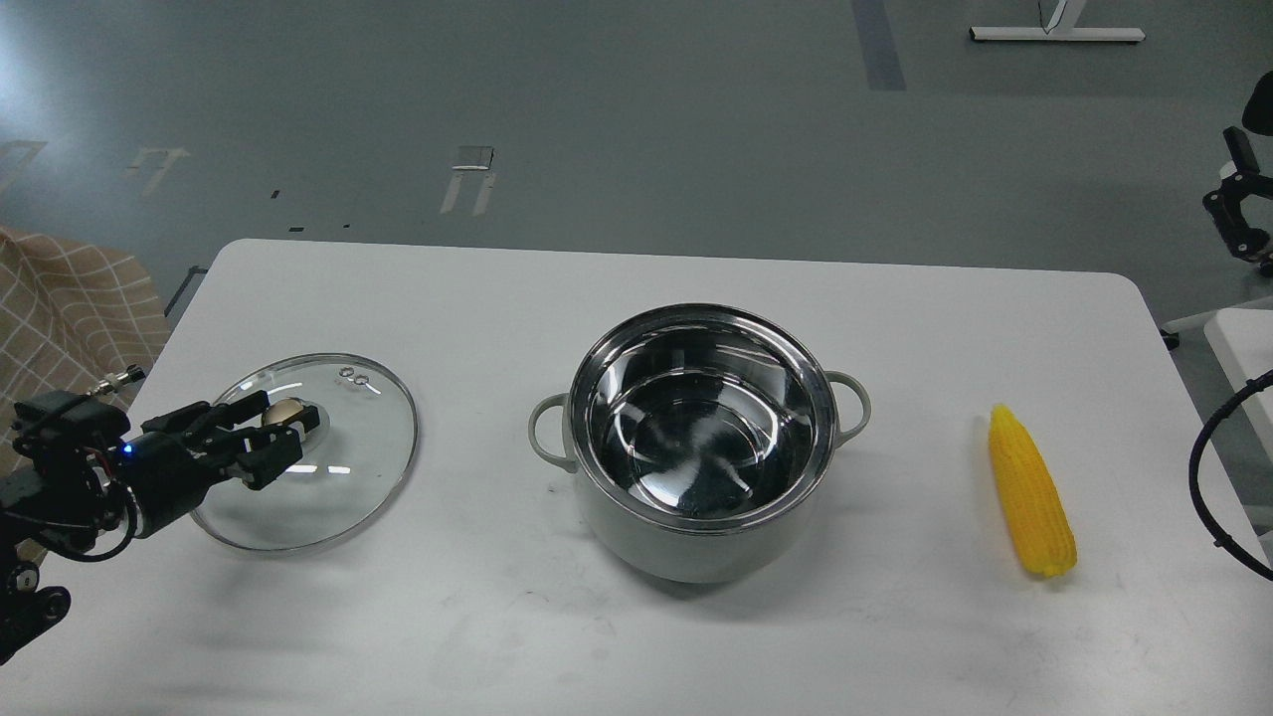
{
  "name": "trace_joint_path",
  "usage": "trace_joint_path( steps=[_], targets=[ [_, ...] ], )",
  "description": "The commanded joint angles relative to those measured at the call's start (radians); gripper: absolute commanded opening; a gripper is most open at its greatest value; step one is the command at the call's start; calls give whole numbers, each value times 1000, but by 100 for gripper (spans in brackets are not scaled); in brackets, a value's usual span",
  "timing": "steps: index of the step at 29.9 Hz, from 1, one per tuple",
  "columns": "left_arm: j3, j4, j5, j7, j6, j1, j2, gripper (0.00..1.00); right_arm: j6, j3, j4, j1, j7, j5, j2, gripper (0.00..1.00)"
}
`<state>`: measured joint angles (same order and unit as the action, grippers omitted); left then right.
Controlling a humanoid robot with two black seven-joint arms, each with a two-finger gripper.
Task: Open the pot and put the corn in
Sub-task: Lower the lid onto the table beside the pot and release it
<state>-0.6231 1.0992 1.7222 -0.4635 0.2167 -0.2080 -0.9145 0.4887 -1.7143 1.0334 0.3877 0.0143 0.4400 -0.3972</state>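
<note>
The pale grey-green pot [696, 542] stands uncovered in the middle of the table, its shiny steel inside empty and its two loop handles pointing left and right. The yellow corn [1031, 492] lies on the table to the pot's right, tip pointing away from me. My left gripper [281, 430] is at the far left, its fingers open around the brass knob [289, 410] of the glass lid [338, 467]. The lid lies flat on the table. My right gripper is out of view.
The white table [636, 288] has rounded far corners. A black cable [1208, 477] loops in at the right edge. A checked cloth [70, 308] hangs beyond the table's left side. Black equipment [1238, 209] stands off the table at far right.
</note>
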Motion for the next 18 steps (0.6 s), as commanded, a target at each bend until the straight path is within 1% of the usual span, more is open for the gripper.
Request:
trace_joint_path(
  steps=[1, 5, 7, 8, 10, 14, 16, 17, 18],
  targets=[
    [6, 1, -33, -25, 0, -1, -6, 81, 0, -1, 20, -42, 1, 3, -6, 100],
    [-12, -1, -49, -25, 0, -4, -6, 81, 0, -2, 20, -75, 1, 8, -40, 100],
    [-42, -1, -122, -25, 1, -22, -7, 82, 0, 7, 28, -98, 0, 63, -93, 100],
    [-43, -1, -122, -25, 1, -22, -7, 82, 0, 7, 28, -98, -1, 63, -94, 100],
    [-84, -1, -256, -25, -2, -68, -9, 86, 0, 7, 51, -105, -1, 193, -150, 100],
    [-112, -2, -464, -25, -4, -169, -7, 87, 0, 7, 103, -109, -1, 336, -172, 100],
    [-118, -13, -643, -25, -11, -255, -4, 87, 0, 13, 175, -137, -1, 470, -215, 100],
    [-119, -21, -695, -25, -13, -275, -4, 87, 0, 16, 200, -150, -1, 518, -230, 100],
    [-124, -38, -805, -25, -14, -307, -4, 87, 0, 18, 259, -173, -2, 605, -262, 100]
  ],
)
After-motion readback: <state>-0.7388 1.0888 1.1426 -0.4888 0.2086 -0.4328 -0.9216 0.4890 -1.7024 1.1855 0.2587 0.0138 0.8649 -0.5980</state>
